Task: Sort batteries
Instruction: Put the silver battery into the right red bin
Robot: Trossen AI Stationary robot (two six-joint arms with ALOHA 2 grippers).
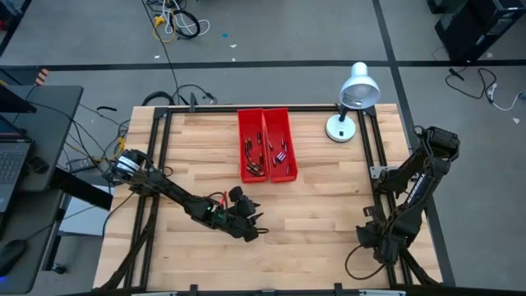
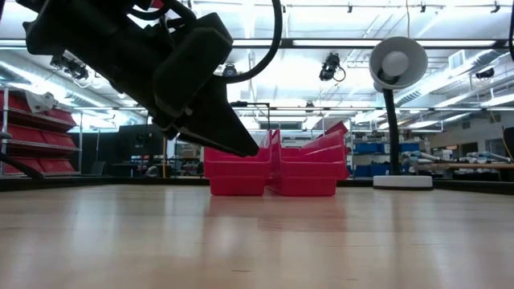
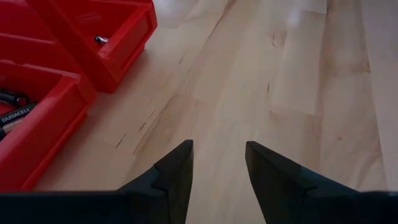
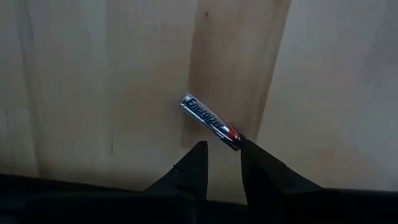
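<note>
Right up against the right wrist lens, saw the right gripper (image 4: 222,147) with its fingers (image 4: 193,165) narrowly parted and clenched on nothing. Found one battery (image 4: 208,120) just past them, lying flat and slantwise on the bare wood of the desk (image 4: 323,93): a slim silvery cylinder with dark lettering along its side and a red band before a dark end. Saw that dark end right by the tip of one finger; could not tell whether touching. From above, placed the right arm (image 1: 411,185) folded at the desk's right edge. Noted two red bins, the left bin (image 1: 242,144) and the right bin (image 1: 292,144), side by side and touching at the far middle of the desk, each holding a small cluster of batteries (image 1: 253,160) in dark and silvery tones, too small to count. Made out one dark battery with pale lettering (image 3: 15,115) in one bin through the left wrist view. Saw the left gripper (image 1: 255,224) over the middle of the desk, just on the near side of the bins, raised off the wood, fingers released and spread with nothing between. Noted a white desk lamp (image 1: 353,94) right of the bins.
</note>
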